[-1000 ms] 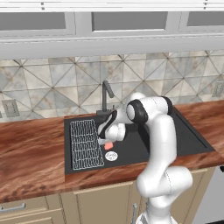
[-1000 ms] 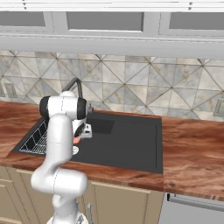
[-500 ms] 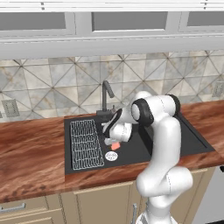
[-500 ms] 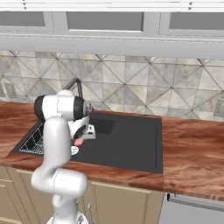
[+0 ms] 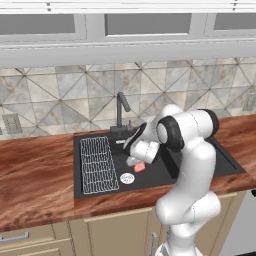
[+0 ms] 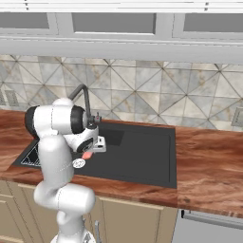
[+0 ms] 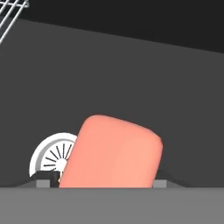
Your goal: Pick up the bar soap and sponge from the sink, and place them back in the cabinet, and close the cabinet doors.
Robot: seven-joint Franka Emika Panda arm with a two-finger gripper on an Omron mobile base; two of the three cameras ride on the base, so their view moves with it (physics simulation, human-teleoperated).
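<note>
The salmon-pink bar soap is held in my gripper, lifted off the floor of the black sink. My gripper reaches down into the basin around it. In the hand view the bar soap sits tilted between the two fingertips, and each tip meets one of its sides. The sponge is out of view.
A white wire rack fills the sink's left part. The dark faucet rises just behind my hand. Wooden countertop surrounds the basin. Grey glass-fronted upper cabinets hang above.
My hand has moved to the right, carrying the bar soap with it. The jaws have stayed closed on it.
</note>
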